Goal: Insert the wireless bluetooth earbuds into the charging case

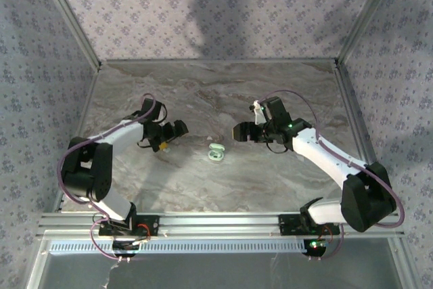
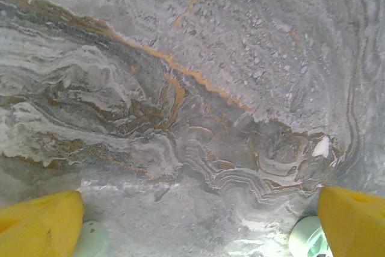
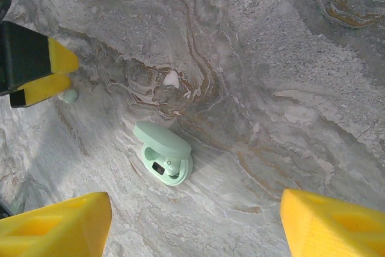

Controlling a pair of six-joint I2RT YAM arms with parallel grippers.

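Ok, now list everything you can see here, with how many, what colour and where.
charging case: one, mint green, lid open, mid-table
earbud: one, pale green, on the table left of the case
table: one, grey-brown marble pattern
walls: three, lilac floral print, around the table
rail: one, silver, near edge
arms: two, white and black, based at the rail
left gripper: one, yellow fingers, open and empty, left of the case
right gripper: one, yellow fingers, open and empty, right of the case

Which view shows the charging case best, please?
The right wrist view: the charging case lies open, interior clear. The top external view shows it small and pale, details lost. The left wrist view perhaps catches its edge, bottom right.
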